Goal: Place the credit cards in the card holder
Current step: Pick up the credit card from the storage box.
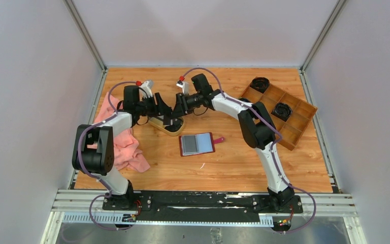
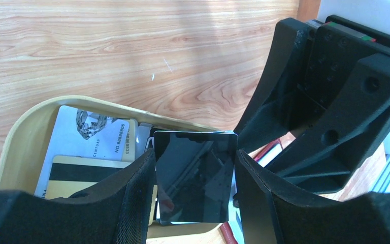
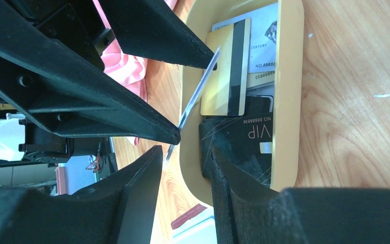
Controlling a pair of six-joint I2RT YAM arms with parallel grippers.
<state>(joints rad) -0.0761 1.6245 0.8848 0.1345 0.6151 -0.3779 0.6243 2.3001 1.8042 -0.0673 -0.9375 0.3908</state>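
Both arms stretch forward and lean toward each other over the oval tan dish (image 1: 170, 129). The left gripper (image 2: 194, 152) is clenched on a glossy black rectangular card (image 2: 195, 178) held on edge above the dish, and the right gripper (image 3: 183, 152) faces it with jaws parted, grasping nothing, both fingers up above the dish. A gold card with a black stripe (image 3: 226, 71), a white printed card (image 2: 106, 140) and a black VIP card (image 3: 249, 132) lie in the dish. The dark red leather card holder (image 1: 198, 144) lies open just on the near side of the dish, a crumpled pink cloth (image 1: 124, 145) lies by the left arm, and a brown wooden compartment tray (image 1: 279, 112) sits well off to the right.
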